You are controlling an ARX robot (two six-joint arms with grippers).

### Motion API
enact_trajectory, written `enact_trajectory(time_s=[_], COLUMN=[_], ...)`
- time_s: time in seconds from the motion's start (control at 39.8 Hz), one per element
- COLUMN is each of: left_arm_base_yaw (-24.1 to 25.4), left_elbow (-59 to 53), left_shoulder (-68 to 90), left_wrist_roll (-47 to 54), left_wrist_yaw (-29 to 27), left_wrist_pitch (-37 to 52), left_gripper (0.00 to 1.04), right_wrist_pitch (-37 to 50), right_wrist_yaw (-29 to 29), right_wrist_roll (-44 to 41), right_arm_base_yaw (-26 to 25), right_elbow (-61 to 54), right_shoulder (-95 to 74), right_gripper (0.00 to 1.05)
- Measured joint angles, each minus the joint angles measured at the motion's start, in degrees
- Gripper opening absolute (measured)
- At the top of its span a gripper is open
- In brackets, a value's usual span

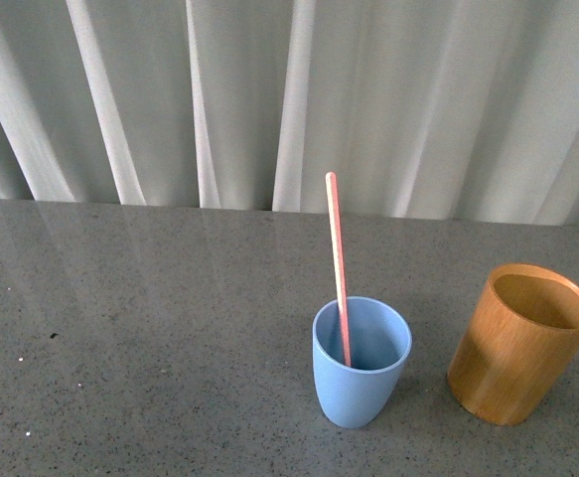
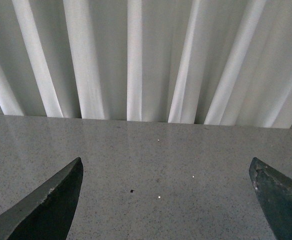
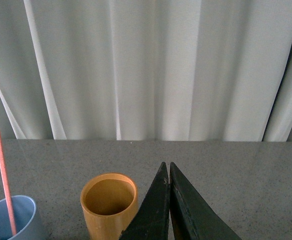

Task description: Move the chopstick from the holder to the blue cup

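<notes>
The pink-red chopstick (image 1: 337,260) stands in the blue cup (image 1: 359,373), leaning a little to the left, its top well above the rim. The orange-brown holder (image 1: 520,343) stands empty to the right of the cup. Neither arm shows in the front view. In the right wrist view the holder (image 3: 108,205) and the blue cup (image 3: 13,220) with the chopstick (image 3: 3,180) lie ahead; my right gripper (image 3: 167,167) is shut and empty beside the holder. My left gripper (image 2: 166,167) is open and empty over bare table.
The grey speckled table (image 1: 150,328) runs back to a white pleated curtain (image 1: 269,99). A few small specks lie on the table at the left (image 1: 53,336).
</notes>
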State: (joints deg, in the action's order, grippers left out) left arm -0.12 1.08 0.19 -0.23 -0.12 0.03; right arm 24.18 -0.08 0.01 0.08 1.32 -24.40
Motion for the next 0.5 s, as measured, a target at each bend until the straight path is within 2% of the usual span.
enact_trajectory(time_s=[0.5], left_arm_base_yaw=[0.0], left_elbow=[0.0], left_shoulder=[0.0], left_wrist_roll=[0.0], left_wrist_yaw=[0.0], left_wrist_pitch=[0.0], left_gripper=[0.98], right_wrist_pitch=[-11.2], right_wrist_yaw=[0.0], right_wrist_roll=[0.0], right_arm_base_yaw=[0.0], right_elbow=[0.0], right_shoulder=[11.7], right_gripper=[0.01])
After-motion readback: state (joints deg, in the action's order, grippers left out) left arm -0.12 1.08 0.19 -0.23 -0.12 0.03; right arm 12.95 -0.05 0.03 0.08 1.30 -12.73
